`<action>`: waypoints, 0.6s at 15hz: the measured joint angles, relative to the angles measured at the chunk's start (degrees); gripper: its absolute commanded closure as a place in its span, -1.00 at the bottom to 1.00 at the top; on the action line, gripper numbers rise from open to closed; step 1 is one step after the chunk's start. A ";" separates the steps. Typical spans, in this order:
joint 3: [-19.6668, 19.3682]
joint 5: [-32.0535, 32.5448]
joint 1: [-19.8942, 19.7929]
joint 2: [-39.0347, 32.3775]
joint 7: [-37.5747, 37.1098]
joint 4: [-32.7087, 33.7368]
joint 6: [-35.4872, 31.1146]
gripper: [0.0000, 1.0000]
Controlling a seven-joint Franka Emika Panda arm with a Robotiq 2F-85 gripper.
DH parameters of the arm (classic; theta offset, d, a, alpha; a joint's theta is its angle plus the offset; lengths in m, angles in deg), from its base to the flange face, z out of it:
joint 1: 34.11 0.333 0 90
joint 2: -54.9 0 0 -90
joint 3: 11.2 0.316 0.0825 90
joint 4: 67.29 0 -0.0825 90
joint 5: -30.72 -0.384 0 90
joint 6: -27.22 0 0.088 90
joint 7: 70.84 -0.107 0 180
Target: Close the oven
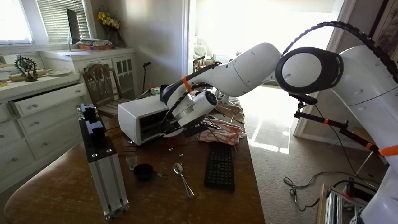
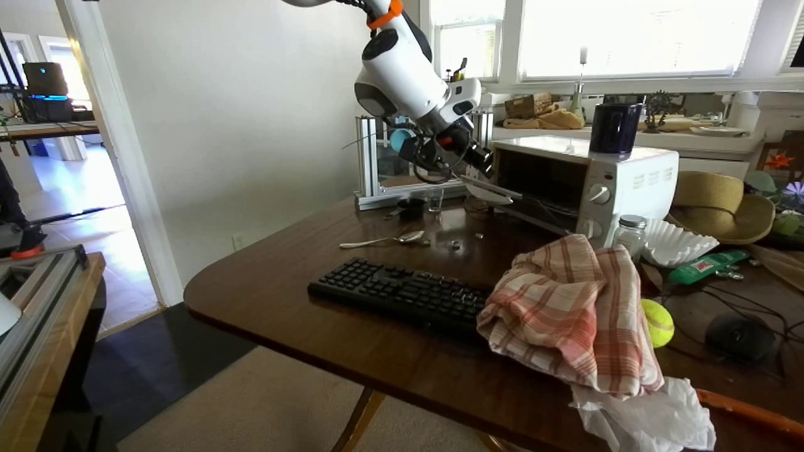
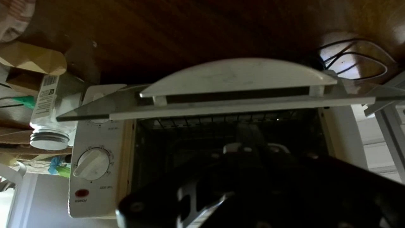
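The oven (image 1: 129, 124) is a white boxy toaster oven on the table, also in an exterior view (image 2: 647, 182) and the wrist view (image 3: 98, 133). Its glass door (image 2: 490, 186) is folded down, leaving the dark cavity open. The door's white curved handle (image 3: 237, 77) shows in the wrist view, where the picture stands upside down. My gripper (image 2: 485, 164) is in front of the opening, above the lowered door. In the wrist view its fingertips (image 3: 250, 129) are together with nothing seen between them. Whether they touch the door I cannot tell. An exterior view hides the gripper behind the wrist.
A dark mug (image 2: 615, 129) stands on the oven. A glass jar (image 2: 630, 235) and a checked towel (image 2: 553, 307) are beside and in front of it. A keyboard (image 1: 220, 166), a spoon (image 1: 183, 179), a black cup (image 1: 143, 171) and a tall metal frame (image 1: 108, 180) are nearby.
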 measured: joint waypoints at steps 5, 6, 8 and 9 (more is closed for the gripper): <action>0.15 -0.32 -0.29 0.04 0.00 -0.14 -0.20 1.00; 0.01 -0.53 -0.33 0.08 0.00 -0.54 -0.59 1.00; -3.52 2.32 1.31 1.28 -5.88 -2.92 -0.54 1.00; -5.43 3.94 2.23 2.17 -9.43 -4.23 -0.54 1.00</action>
